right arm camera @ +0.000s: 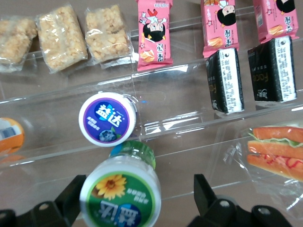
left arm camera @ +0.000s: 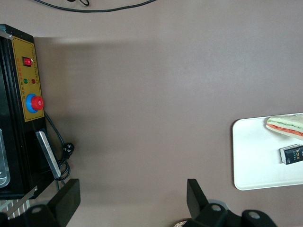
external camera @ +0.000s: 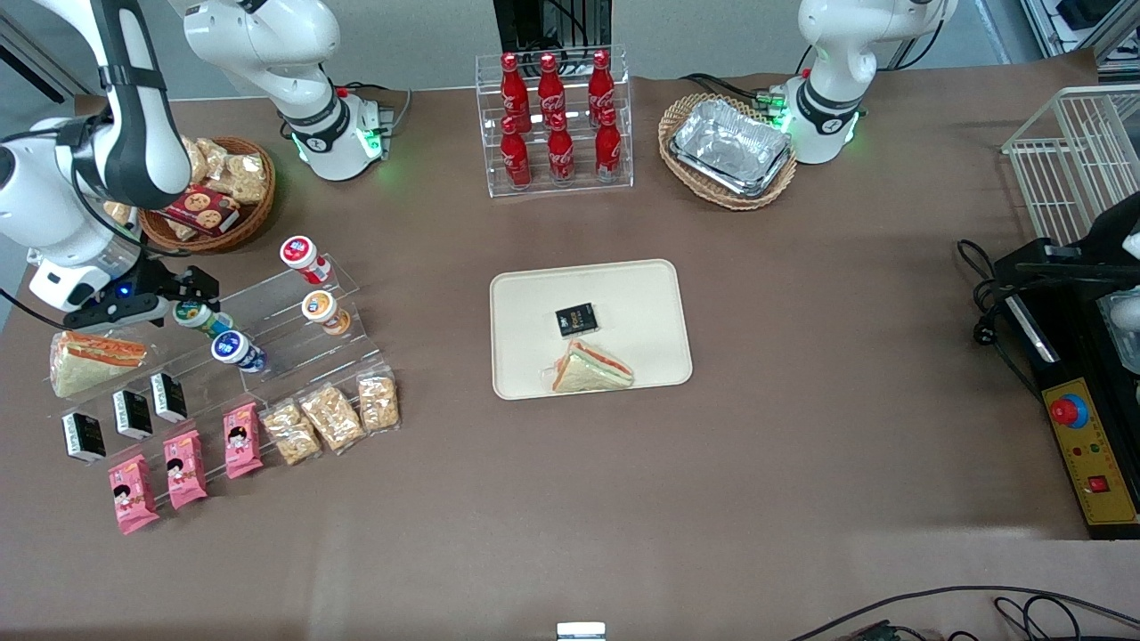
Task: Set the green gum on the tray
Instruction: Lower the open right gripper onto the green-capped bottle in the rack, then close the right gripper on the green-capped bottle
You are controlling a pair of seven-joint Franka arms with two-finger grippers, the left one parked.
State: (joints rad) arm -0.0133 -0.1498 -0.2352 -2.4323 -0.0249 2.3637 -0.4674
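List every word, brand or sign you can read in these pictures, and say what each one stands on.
"益达": lid of the blue gum.
"益达", upside down: lid of the green gum, between the open jaws of the gripper.
Coca-Cola script: red bottles, barely legible.
Black boxes, pink packets: unreadable.

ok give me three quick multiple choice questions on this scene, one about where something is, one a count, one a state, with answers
1. Where is the green gum?
A. on the tray
B. on the clear stepped stand, between the gripper's fingers
C. in a wicker basket

2. How many red cola bottles stand in the clear rack?
A. four
B. six
C. eight

3. How is the gripper?
A. open around the green gum
B. shut on the blue-lidded canister
C. holding a sandwich above the tray

Answers:
1 B: the right wrist view shows it on the stand with a finger on each side.
2 B: two rows of three.
3 A: the fingers stand apart from the lid; the tray holds only a sandwich and a black packet.
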